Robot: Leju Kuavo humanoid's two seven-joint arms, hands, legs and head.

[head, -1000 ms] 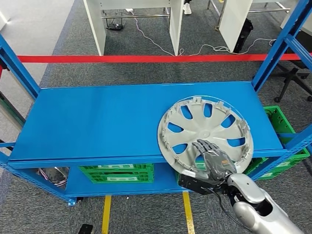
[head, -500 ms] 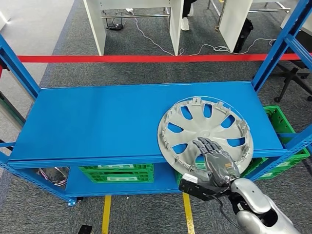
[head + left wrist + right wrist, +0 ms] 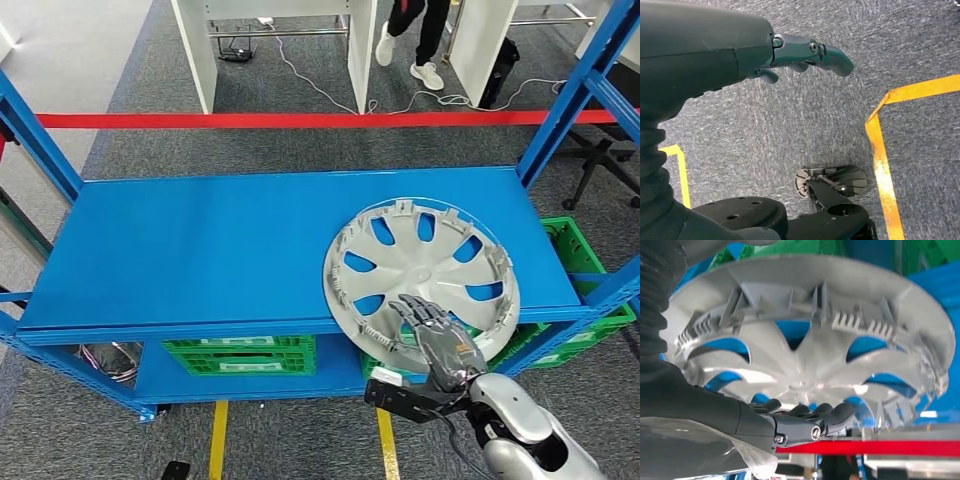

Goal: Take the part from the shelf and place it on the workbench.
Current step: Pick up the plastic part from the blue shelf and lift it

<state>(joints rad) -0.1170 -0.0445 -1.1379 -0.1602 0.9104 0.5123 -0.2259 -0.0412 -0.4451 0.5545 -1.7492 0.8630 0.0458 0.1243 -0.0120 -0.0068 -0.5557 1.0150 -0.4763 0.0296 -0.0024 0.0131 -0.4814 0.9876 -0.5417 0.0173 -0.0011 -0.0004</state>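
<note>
Resting on blue shelf, right half of head view: one silver wheel cover (image 3: 421, 275), inner face up, near rim overhanging the shelf's front edge.

Item lies flat on the top board of the blue shelf (image 3: 189, 250), its spoke openings showing blue beneath. Right hand (image 3: 441, 338), lower right of frame, reaches over the cover's near rim with fingers stretched out and apart above the spokes; the right wrist view shows the fingers (image 3: 828, 415) extended just over the cover's ribbed inner face (image 3: 810, 340), nothing grasped. Left hand (image 3: 806, 52) hangs over grey carpet with yellow floor tape (image 3: 881, 165), fingers loosely extended, empty. Below the board: green crates (image 3: 238, 355) on the lower tier. Beyond the shelf: red tape line (image 3: 302, 120) across the carpet, white table legs (image 3: 198, 55), a person's legs and shoes (image 3: 411, 45) at upper centre.
</note>
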